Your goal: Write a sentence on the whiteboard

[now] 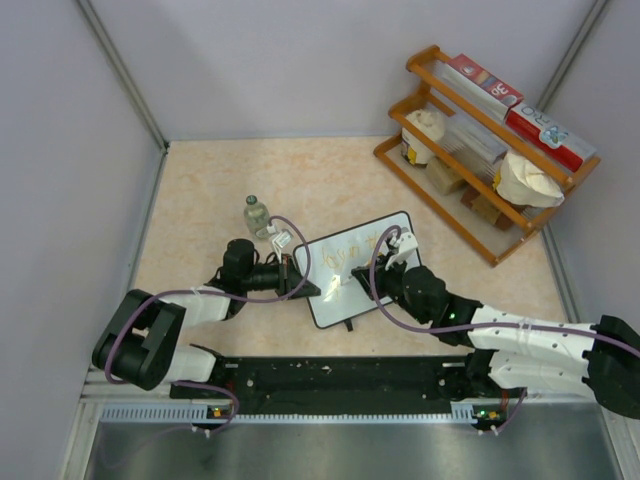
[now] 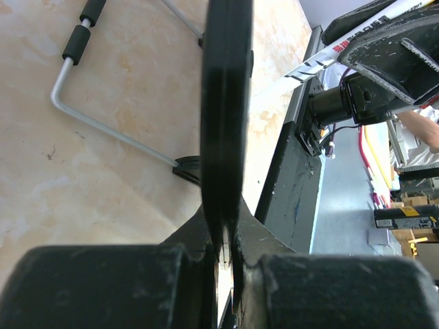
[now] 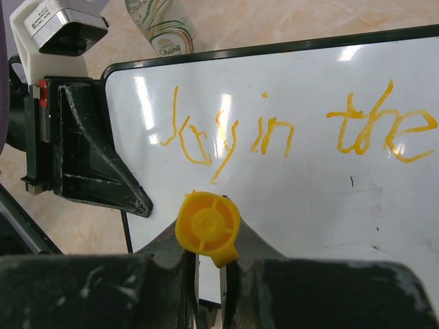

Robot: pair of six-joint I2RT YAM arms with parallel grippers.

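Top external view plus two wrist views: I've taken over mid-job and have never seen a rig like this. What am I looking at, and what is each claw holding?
Two robot arms are bolted at the near edge of a table. The top external view looks down from above and behind them. Each wrist view rides on one arm and looks out past its own fingers. The left claw is shut on the left edge of the whiteboard, which shows edge-on in its view. The right claw is shut on a yellow marker, seen end-on, its tip hidden. The sentence on the board reads "Joy in the". Also on the table are a small bottle behind the board and a wooden rack of packages at the far right.
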